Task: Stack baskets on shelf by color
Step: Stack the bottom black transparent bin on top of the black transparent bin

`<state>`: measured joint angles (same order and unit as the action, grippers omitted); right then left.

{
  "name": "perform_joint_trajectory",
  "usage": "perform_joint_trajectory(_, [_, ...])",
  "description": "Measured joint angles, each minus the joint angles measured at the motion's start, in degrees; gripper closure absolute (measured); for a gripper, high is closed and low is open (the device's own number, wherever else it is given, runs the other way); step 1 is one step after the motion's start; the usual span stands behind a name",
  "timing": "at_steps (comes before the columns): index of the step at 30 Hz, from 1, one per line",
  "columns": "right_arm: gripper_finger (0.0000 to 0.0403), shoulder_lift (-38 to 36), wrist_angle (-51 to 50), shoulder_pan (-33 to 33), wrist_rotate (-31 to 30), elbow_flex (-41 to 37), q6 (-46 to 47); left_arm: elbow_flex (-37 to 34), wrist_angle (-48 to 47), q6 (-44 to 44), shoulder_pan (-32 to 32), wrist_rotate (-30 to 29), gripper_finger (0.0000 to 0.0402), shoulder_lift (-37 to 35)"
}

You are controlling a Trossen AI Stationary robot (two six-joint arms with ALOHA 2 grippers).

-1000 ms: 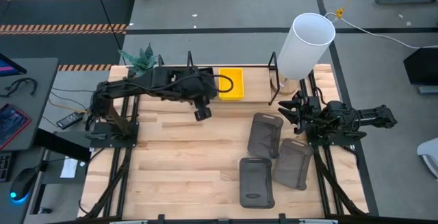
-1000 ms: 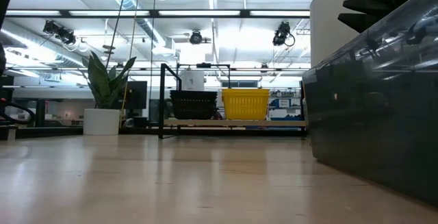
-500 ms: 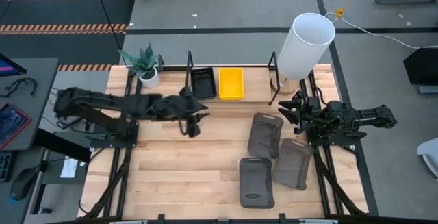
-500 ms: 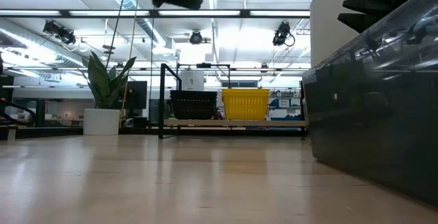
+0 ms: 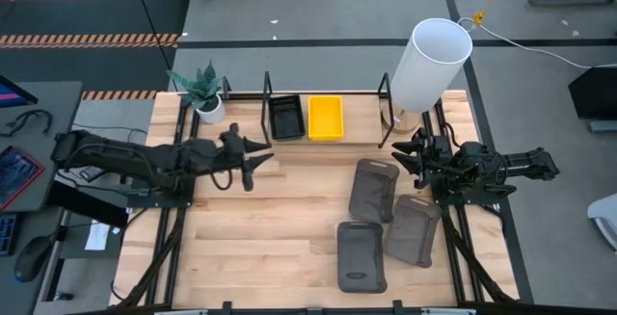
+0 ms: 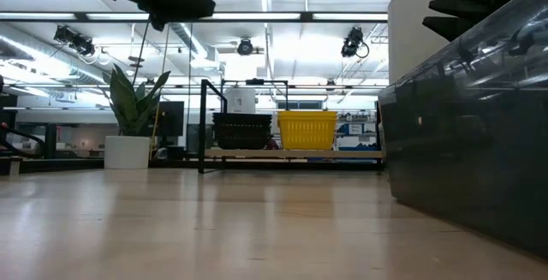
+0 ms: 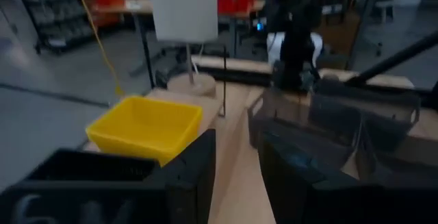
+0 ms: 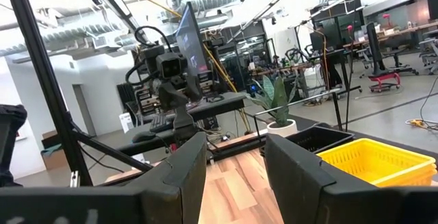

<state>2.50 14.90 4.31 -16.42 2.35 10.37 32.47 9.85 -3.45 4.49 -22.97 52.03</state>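
Table: the pale wooden butcher-block table point(image 5: 270, 228) carries everything.
White cylinder: the tall white cylinder point(image 5: 429, 63) stands at the far right corner, just beside the rack's end.
Shelf: the low black metal-rod rack point(image 5: 328, 94) runs along the table's far edge; its upright loops stand only at its two ends, leaving one undivided shelf.
Grey baskets: three larger dark grey trays with rounded corners point(image 5: 374, 189) lie loose near the right edge, not yet shelved.
Shelf contents: the black slatted stack point(image 5: 285, 118) and the bright yellow stack point(image 5: 325, 118) sit side by side; how many are in each cannot be told.
Left gripper: the left gripper point(image 5: 260, 152) hovers near the left edge, fingers apart and empty.
Right gripper: the right gripper point(image 5: 410, 158) waits by the right edge above the grey baskets, fingers apart, nothing held.
Plant: a small potted plant point(image 5: 204, 91) sits at the far left corner.
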Motion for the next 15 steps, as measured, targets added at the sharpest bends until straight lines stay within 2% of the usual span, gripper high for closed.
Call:
perform_joint_trajectory(6, [0.0247,0.0,0.0,0.0,0.0,0.0,0.0,-7.2,8.9,7.7,0.0,0.0,0.0285,-6.2])
perform_joint_trajectory(15, [0.0247,0.0,0.0,0.0,0.0,0.0,0.0,-15.6,12.0,15.7,0.2,0.3,0.0285,-21.8])
